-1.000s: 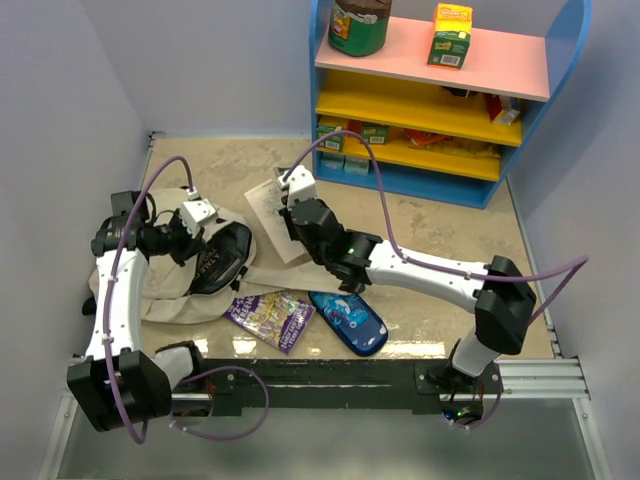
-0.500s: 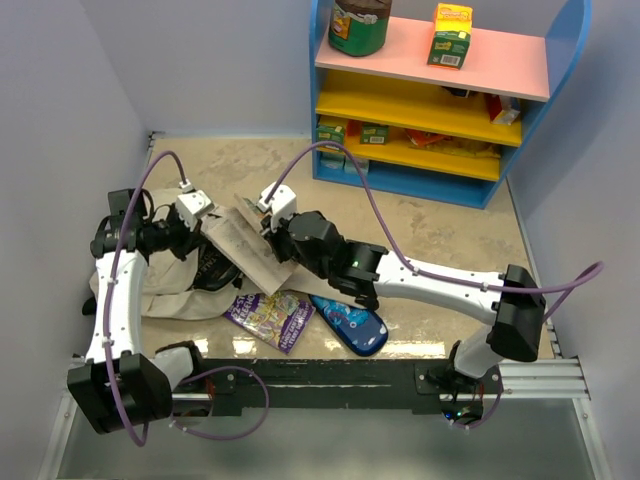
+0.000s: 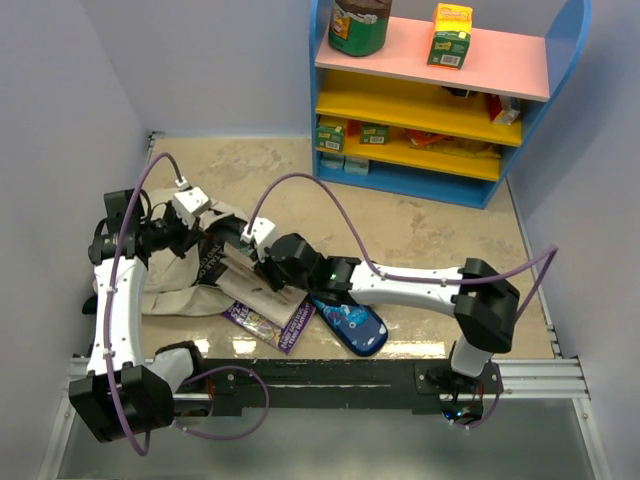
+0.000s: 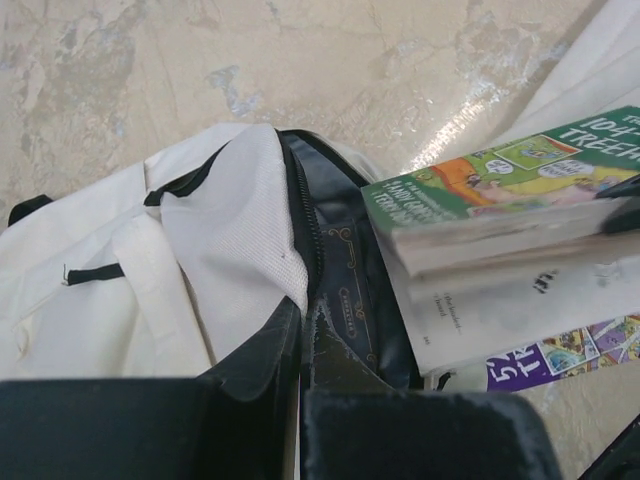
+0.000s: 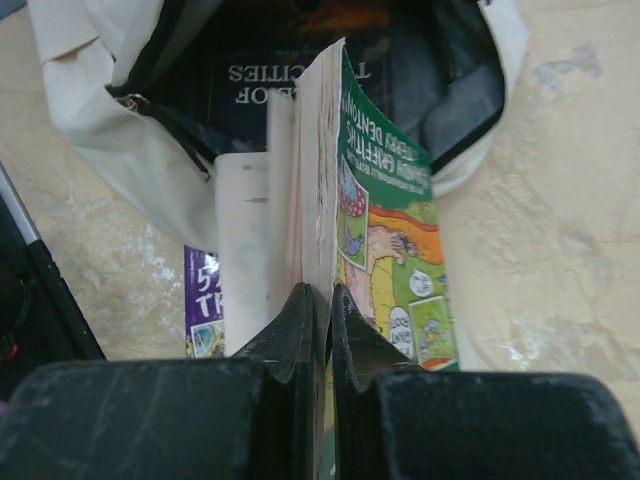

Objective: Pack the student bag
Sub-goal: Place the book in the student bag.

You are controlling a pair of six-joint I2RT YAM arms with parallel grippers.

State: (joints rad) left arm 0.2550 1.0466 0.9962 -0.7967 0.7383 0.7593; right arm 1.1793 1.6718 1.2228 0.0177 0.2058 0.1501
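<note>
- right gripper point(image 5: 328, 300) swings left and low, from mid-table to the mouth of the student bag point(image 3: 165, 290)
- green book point(image 4: 490, 190) in its grip tips from upright to nearly flat, now overlapping purple book point(image 3: 268, 325)

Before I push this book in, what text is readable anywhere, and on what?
"104-" over "TREEH", cut off at the frame edge: green book cover.
"OF T" over "CITIES", upside down: dark book inside the bag.
"52", rest hidden: purple book.
Green book's author line, upside down: "ANDY GRIFFITHS", "TERRY DENTON".
Its speech bubbles, and the shelf boxes: too small or blurred to read.
</note>
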